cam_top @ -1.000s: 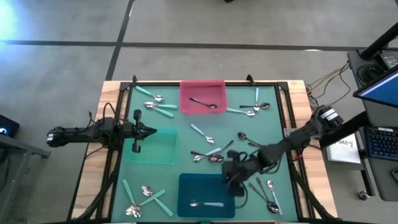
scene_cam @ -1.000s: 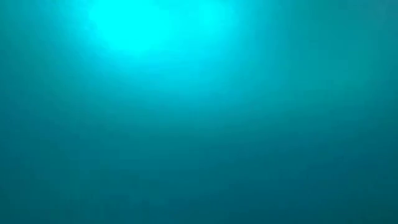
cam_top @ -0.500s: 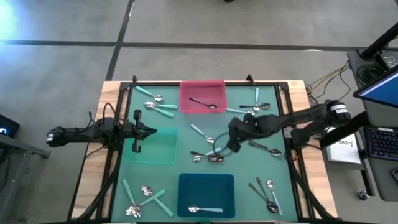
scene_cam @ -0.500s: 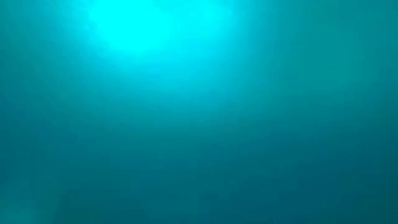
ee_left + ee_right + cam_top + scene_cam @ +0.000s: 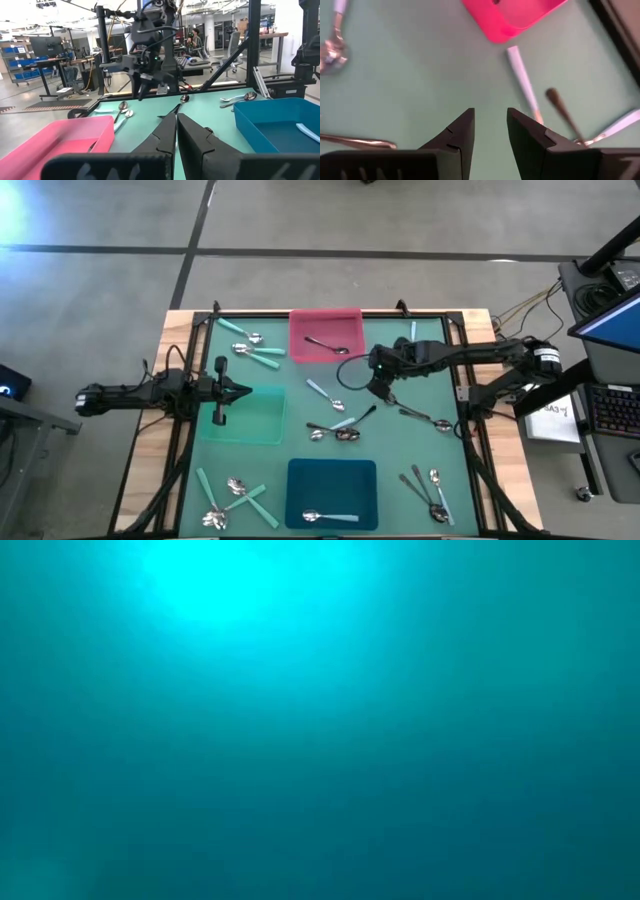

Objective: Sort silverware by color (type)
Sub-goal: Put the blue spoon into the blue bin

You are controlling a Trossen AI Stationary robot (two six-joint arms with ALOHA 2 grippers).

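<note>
Mint-green matting is filling the table [image 5: 300, 455], and the right gripper [image 5: 378, 383] is hanging over its middle, just beside the pink tray [image 5: 325, 336], fingers standing apart with nothing between them. In the right wrist view a pale blue spoon handle [image 5: 522, 79] is lying just ahead of the fingertips, a dark spoon [image 5: 563, 113] crossing close beside it. The pale blue handle looks like the likeliest pick, so the fingers want to be straddling its narrow width rather than lying along its length, and dropping clear of the dark one so only a single piece is coming up.

The rest of the silverware is lying scattered: a pale blue spoon [image 5: 331, 516] is already sitting in the blue tray [image 5: 331, 492], a dark one [image 5: 328, 346] in the pink tray, and a green-handled cluster [image 5: 235, 495] is waiting at a corner. The green tray [image 5: 247, 417] is looking empty.

The left gripper [image 5: 237, 390] is parked at the green tray's edge, fingers pressed together, holding nothing. The low view is giving only a teal glow, no help at all.

A flat handle on soft matting is slippery to pinch, so a low, square approach is the safe call.
</note>
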